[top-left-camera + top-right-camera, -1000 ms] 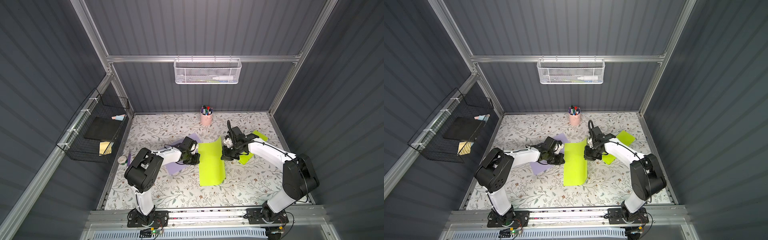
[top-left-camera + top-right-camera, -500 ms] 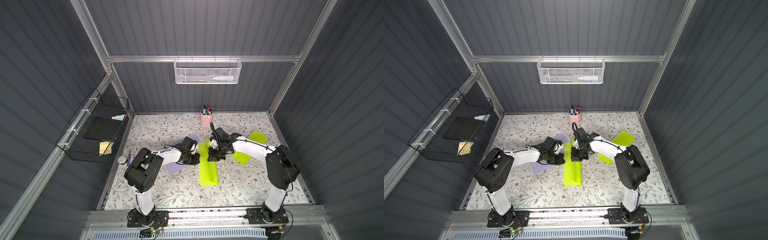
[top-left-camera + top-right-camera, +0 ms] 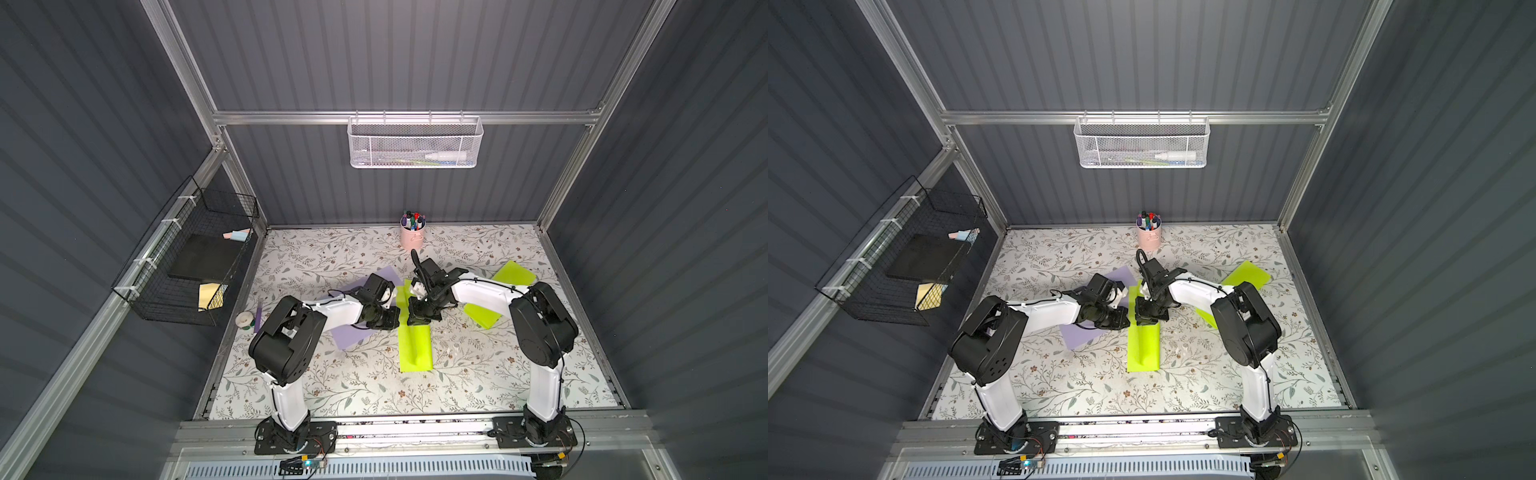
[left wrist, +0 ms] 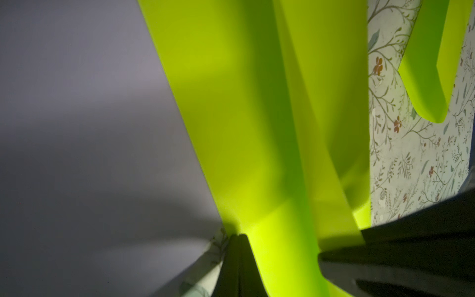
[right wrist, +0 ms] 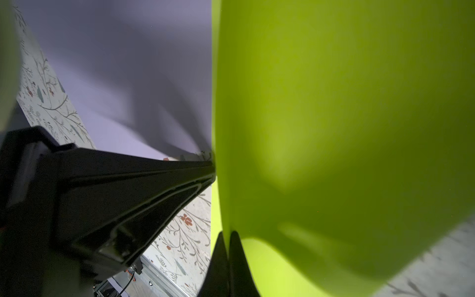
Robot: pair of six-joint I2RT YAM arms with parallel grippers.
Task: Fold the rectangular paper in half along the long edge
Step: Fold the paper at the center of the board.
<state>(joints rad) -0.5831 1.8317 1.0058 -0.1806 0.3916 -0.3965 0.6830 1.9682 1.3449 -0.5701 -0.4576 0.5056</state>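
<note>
Floral tabletop (image 3: 353,386) beneath half-folded lime paper (image 3: 415,345)

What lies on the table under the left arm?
A purple paper lies flat there, next to the lime paper. The arm covers its middle, so anything on that part is hidden.

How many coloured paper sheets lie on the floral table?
3: a folded lime-green sheet at the centre, a second lime-green sheet partly under the right arm, and a purple sheet under the left arm. Others may be hidden.
</note>
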